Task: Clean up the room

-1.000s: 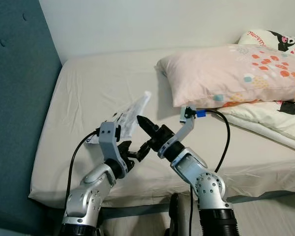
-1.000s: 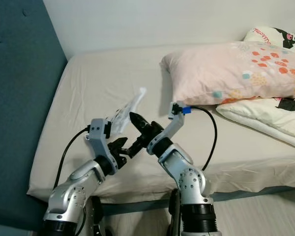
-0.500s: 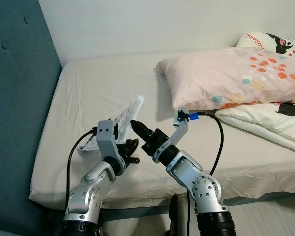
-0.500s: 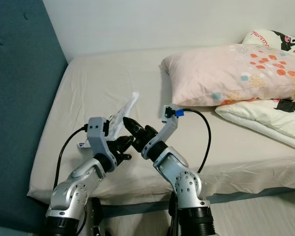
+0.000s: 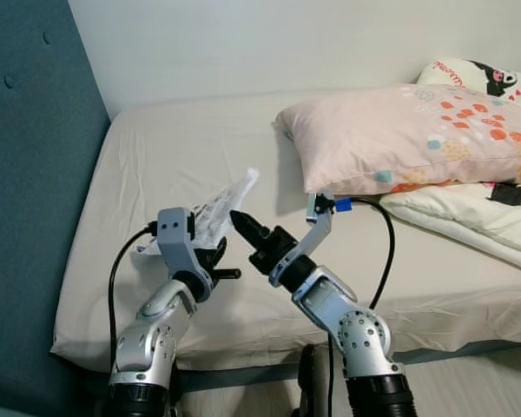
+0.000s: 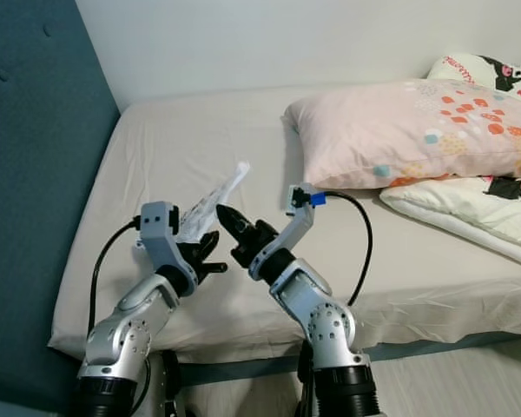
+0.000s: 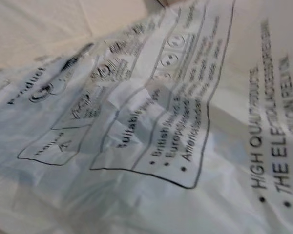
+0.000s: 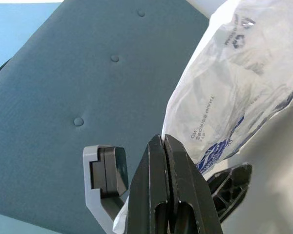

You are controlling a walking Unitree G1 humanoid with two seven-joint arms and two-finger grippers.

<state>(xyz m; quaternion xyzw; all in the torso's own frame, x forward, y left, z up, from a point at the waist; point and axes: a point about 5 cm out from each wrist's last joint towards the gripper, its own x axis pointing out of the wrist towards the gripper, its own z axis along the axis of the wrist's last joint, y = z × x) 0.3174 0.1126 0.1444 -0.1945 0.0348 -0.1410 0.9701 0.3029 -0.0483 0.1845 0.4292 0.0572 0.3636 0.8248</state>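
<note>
A crinkled clear plastic bag (image 5: 217, 204) with black and blue print stands tilted up off the beige bed sheet (image 5: 174, 130) near the bed's left front. My right gripper (image 5: 239, 219) is shut on the bag's edge, and its closed fingertips (image 8: 163, 141) meet the bag (image 8: 234, 83) in the right wrist view. My left gripper (image 6: 210, 254) is open just below and in front of the bag, fingers spread. The left wrist view looks closely at the bag's printed film (image 7: 146, 122).
A teal padded headboard (image 5: 26, 217) runs along the left side of the bed. A pink patterned pillow (image 5: 399, 139) and a cartoon-print duvet (image 5: 478, 208) lie at the right. The bed's front edge is right below my arms.
My right gripper has shifted left with the bag. My left gripper has moved left, closer under the bag, with its fingers spread.
</note>
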